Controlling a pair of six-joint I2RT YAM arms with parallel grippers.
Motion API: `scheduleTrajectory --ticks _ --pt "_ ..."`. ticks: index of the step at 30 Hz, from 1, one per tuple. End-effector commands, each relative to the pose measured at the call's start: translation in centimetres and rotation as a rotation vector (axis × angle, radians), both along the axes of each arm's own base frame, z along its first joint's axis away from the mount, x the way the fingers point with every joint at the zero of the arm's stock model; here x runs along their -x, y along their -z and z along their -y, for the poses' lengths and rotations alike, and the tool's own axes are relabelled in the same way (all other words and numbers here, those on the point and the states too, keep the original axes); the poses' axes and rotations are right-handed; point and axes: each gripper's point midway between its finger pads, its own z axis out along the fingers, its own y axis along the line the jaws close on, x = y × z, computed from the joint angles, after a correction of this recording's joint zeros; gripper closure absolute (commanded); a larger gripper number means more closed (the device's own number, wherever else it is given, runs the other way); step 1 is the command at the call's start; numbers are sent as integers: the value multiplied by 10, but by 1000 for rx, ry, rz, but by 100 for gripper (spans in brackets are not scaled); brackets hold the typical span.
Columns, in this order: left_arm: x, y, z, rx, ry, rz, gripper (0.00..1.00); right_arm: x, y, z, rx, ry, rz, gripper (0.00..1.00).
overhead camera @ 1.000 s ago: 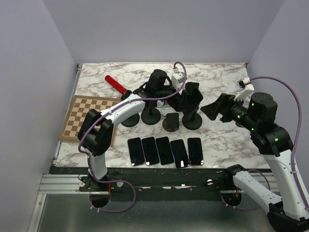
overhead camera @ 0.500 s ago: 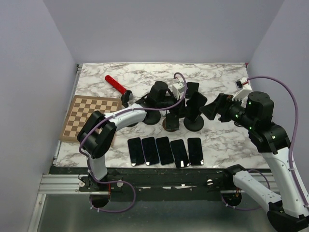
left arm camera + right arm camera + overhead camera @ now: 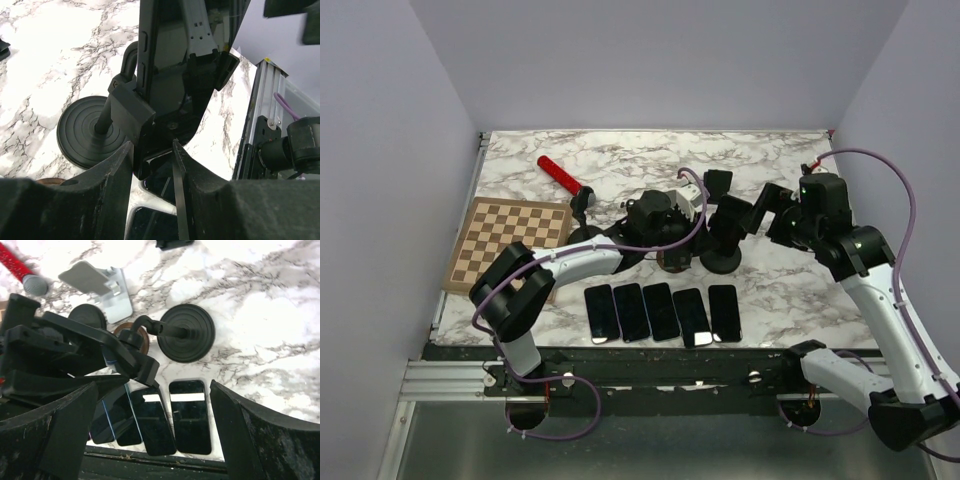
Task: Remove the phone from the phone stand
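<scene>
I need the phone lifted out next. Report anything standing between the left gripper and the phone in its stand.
Nothing visible stands between them. The left gripper flanks the lower end of the phone, and the clamp of the phone stand grips the phone just above it. Whether the gripper touches the phone, I cannot tell.

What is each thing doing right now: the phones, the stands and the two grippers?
phone: clamped in its stand
phone stand: on its round base, holding the phone
left gripper: part open, flanking the phone's lower end
right gripper: wide open, holding nothing
row of five phones: lying flat, screens dark
grey stand: holding no phone
</scene>
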Motion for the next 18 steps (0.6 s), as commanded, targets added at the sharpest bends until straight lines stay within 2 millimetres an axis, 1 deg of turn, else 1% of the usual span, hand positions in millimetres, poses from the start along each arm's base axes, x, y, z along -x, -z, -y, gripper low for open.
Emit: scheduleTrajectory --ticks 1,4,7,10,12,16,18 --pt "-8 -32 1 96 -63 38 57 2 -16 12 -13 96 15 0" --pt "-4 -31 0 91 -53 31 54 2 -26 4 -45 64 28 0" --pt "1 -35 -5 94 -45 40 47 1 -33 0 -50 33 39 0" --pt "7 -37 -11 92 -45 36 31 1 -39 2 -36 40 41 0" --pt "11 -39 -16 94 -47 33 26 0 -40 0 -34 32 26 0" --pt "21 -43 -29 102 -58 31 22 -4 -35 -10 -13 9 -7 0" --pt "26 -48 -36 109 -62 35 21 -5 -32 -20 32 -2 -16 0"
